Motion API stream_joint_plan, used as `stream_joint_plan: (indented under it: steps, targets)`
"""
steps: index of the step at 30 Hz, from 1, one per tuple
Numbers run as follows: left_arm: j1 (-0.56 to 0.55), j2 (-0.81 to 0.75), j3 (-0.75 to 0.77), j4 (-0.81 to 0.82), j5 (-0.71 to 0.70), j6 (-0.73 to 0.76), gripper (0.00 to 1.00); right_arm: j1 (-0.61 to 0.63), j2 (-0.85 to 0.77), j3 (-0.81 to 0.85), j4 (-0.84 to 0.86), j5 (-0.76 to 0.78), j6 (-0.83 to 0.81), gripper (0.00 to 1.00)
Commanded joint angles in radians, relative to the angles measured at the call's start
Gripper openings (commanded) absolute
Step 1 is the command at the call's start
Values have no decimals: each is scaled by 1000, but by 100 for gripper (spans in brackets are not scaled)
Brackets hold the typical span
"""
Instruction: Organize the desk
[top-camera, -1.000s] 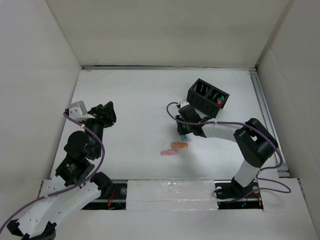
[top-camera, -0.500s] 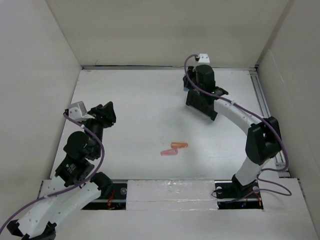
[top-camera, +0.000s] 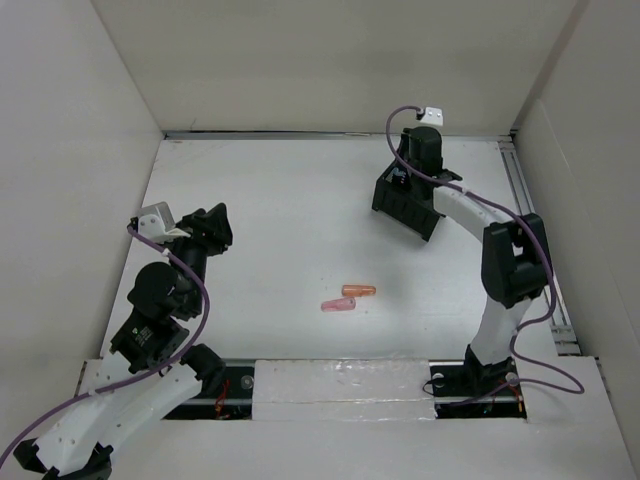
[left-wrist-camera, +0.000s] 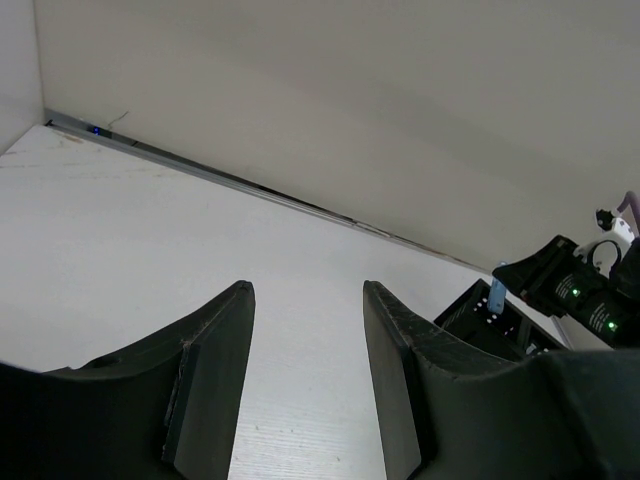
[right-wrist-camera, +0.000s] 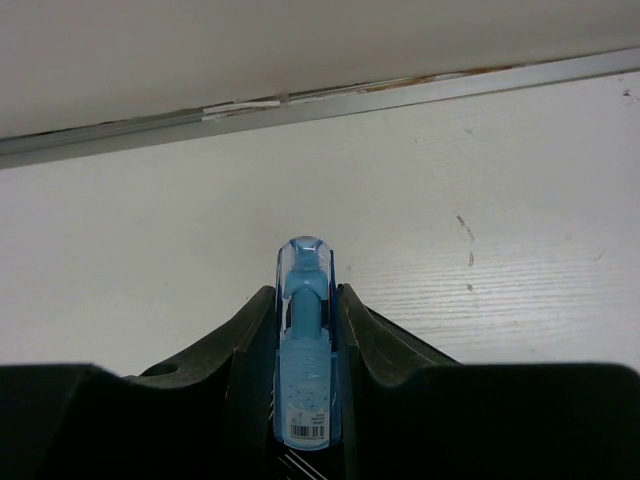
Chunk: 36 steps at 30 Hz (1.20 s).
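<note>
Tabletop (top-camera: 270, 200) is the large flat white surface that fills the floor of the box-like space, directly in front of the two arm bases. White walls (top-camera: 330, 70) stand on three sides of it, and a metal rail (top-camera: 526, 210) runs along its right edge. Near the middle of the tabletop, a little toward the near side, lie two small pieces. One is an orange piece (top-camera: 358, 290) and the other is a pink piece (top-camera: 338, 304), and they are just beside each other and well apart from both arms. A small black box (top-camera: 400, 212) with compartments stands in the far right part of the tabletop. The right arm (top-camera: 500, 260) reaches over this box from the right side. The right fingers (right-wrist-camera: 258, 330) are closed tightly on a narrow blue plastic thing (right-wrist-camera: 305, 370), which is clear in part and has a barcode label at its lower end. Its rounded tip sticks out past the fingertips. In the left wrist view this blue thing stands upright just over the far rim of the black box, but I cannot tell if it touches the box. The left arm (top-camera: 165, 290) is folded at the left side of the tabletop. The left fingers (left-wrist-camera: 225, 340) are partly open with nothing between them, and they point across the bare white surface toward the far wall and the black box.
</note>
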Motion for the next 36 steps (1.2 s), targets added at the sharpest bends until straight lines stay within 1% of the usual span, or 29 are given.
stream_joint_plan:
  steps: [1, 2, 4, 5, 7, 9, 10, 13, 15, 16, 17, 18, 19, 20, 21, 22, 23, 24, 25, 27, 28, 29, 30, 32, 34, 36]
  targets:
    - [6, 9, 29, 39, 9, 13, 44, 3, -53, -38, 62, 30, 14, 14]
    - [6, 9, 30, 38, 9, 13, 44, 3, -68, -61, 68, 63, 17, 15]
    - [6, 11, 33, 33, 17, 10, 44, 12, -110, -128, 112, 77, 29, 21]
    - [6, 6, 33, 33, 18, 10, 44, 21, -122, -143, 120, 83, 36, 28]
    - [6, 2, 29, 39, 17, 10, 44, 21, -157, -169, 123, 91, 40, 34]
    - [6, 3, 29, 38, 15, 10, 44, 30, -171, -172, 108, 102, 40, 45]
    - [6, 2, 33, 32, 21, 7, 44, 31, -193, -157, 67, 105, 40, 52]
    - [6, -3, 30, 38, 23, 8, 44, 40, -242, -169, 49, 107, 39, 52]
    - [6, -6, 32, 30, 26, 5, 44, 83, -312, -213, 48, 87, 34, 49]
    - [6, -8, 33, 30, 31, 2, 44, 104, -340, -236, 45, 85, 34, 41]
    - [6, -9, 33, 32, 31, 4, 44, 154, -395, -265, 39, 88, 37, 13]
    - [6, -14, 30, 35, 28, 4, 44, 184, -426, -328, 16, 90, 45, 3]
    - [6, -15, 27, 36, 26, 5, 44, 214, -452, -371, 9, 87, 63, 0]
    - [6, -15, 30, 32, 24, 5, 44, 245, -476, -415, 11, 46, 65, 0]
    - [6, -15, 33, 29, 27, 2, 44, 302, -530, -496, -3, -19, 69, 0]
    - [6, -15, 33, 29, 31, 2, 44, 328, -530, -530, -3, -19, 69, 0]
    - [6, -17, 32, 33, 32, 2, 44, 357, -542, -557, -33, -66, 71, 0]
    - [6, -18, 29, 38, 32, 5, 44, 409, -561, -583, -99, -87, 71, 0]
    - [6, -12, 27, 39, 31, 5, 44, 432, -569, -604, -142, -103, 69, 1]
    - [6, -3, 32, 30, 40, 4, 44, 478, -588, -655, -300, -78, 79, 20]
    - [6, 0, 35, 30, 47, 4, 44, 506, -611, -670, -338, -82, 77, 32]
    - [6, 0, 36, 30, 47, 4, 44, 515, -624, -690, -372, -103, 80, 51]
    - [6, 5, 35, 35, 49, 5, 44, 526, -633, -696, -438, -107, 86, 59]
    - [6, 6, 33, 33, 44, 8, 44, 546, -658, -698, -497, -105, 131, 73]
    - [6, 12, 38, 27, 41, 7, 44, 546, -658, -690, -561, -101, 163, 77]
    - [6, 12, 36, 29, 38, 8, 44, 546, -650, -687, -578, -76, 192, 77]
